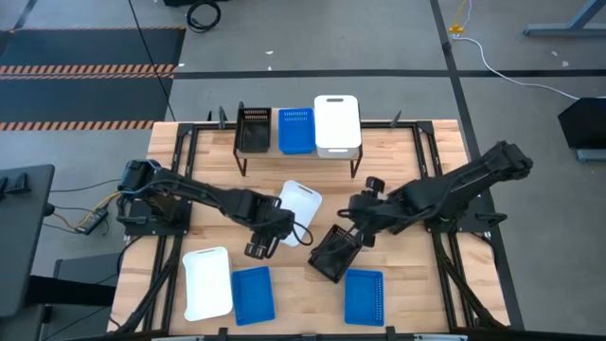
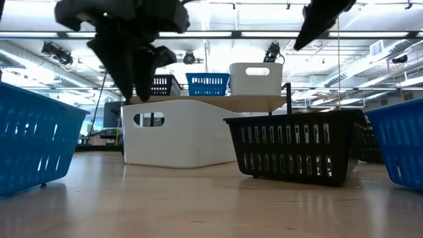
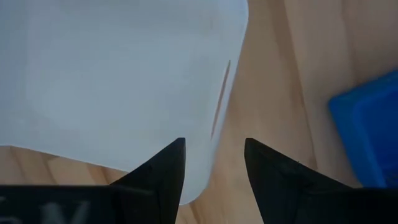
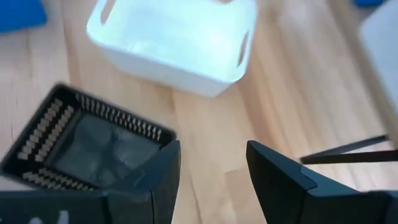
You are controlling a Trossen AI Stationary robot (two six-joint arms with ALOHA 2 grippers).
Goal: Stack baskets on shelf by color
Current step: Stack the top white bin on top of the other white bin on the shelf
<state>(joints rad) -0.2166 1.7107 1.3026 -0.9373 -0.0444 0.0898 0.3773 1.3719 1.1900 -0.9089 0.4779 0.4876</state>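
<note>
The shelf [image 1: 374, 150] stands at the far middle of the table and carries a black basket [image 1: 254, 130], a blue basket [image 1: 295, 131] and a white basket [image 1: 337, 123] side by side. On the table, a white basket [image 1: 301, 201] and a black basket [image 1: 334, 253] stand on their bottoms near the centre. My left gripper [image 3: 214, 171] hovers open above the centre white basket, over its near-left edge. My right gripper [image 4: 213, 171] hangs open above the table next to the black basket [image 4: 87, 143].
Along the near edge lie a white basket [image 1: 207, 282] and two blue baskets [image 1: 252, 294] [image 1: 364, 296]. Black frame rails [image 1: 445, 189] run along both sides of the table. Bare wood shows between the centre baskets and the shelf's thin legs [image 4: 348, 149].
</note>
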